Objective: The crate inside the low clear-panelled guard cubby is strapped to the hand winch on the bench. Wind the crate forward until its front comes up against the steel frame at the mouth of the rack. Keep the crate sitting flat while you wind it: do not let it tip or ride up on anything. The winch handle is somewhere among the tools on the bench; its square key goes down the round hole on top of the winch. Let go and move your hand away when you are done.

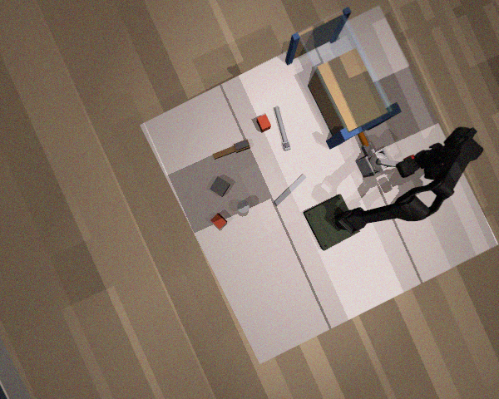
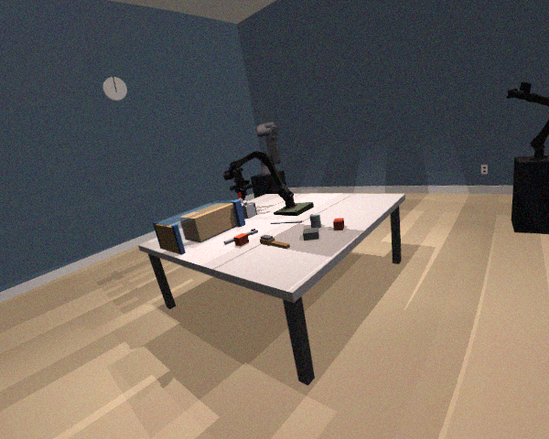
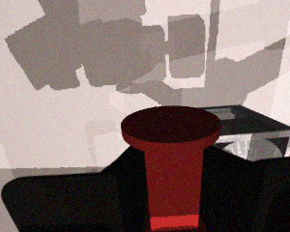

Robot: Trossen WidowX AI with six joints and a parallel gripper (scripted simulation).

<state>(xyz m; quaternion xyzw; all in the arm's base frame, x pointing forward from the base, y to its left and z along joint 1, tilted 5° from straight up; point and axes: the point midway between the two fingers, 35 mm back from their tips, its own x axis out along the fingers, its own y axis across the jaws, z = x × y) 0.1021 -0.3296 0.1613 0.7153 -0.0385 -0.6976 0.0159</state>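
Note:
My gripper point(image 1: 410, 160) point(image 2: 240, 194) point(image 3: 161, 139) is shut on the red grip of the winch handle point(image 3: 171, 124), whose round end cap stands up between the black fingers in the wrist view. The handle's grey crank arm point(image 1: 386, 164) runs from the gripper to the top of the winch point(image 1: 365, 166) point(image 2: 250, 209) point(image 3: 261, 121). The square key and hole are hidden. An orange strap point(image 1: 363, 138) joins winch and crate. The tan crate point(image 1: 336, 96) point(image 2: 209, 220) sits flat, its front end at the blue steel frame point(image 1: 381, 120) point(image 2: 242, 212); whether they touch is unclear.
Clear guard panels point(image 1: 368, 64) and rear blue posts point(image 1: 292, 49) stand around the crate. The arm's green base plate point(image 1: 318, 219) point(image 2: 303, 208) is near the winch. A wrench point(image 1: 281, 129), a flat grey bar point(image 1: 289, 189), a brush-like tool point(image 1: 226, 151), and small blocks point(image 1: 264, 122) point(image 1: 219, 185) point(image 1: 218, 221) lie farther off.

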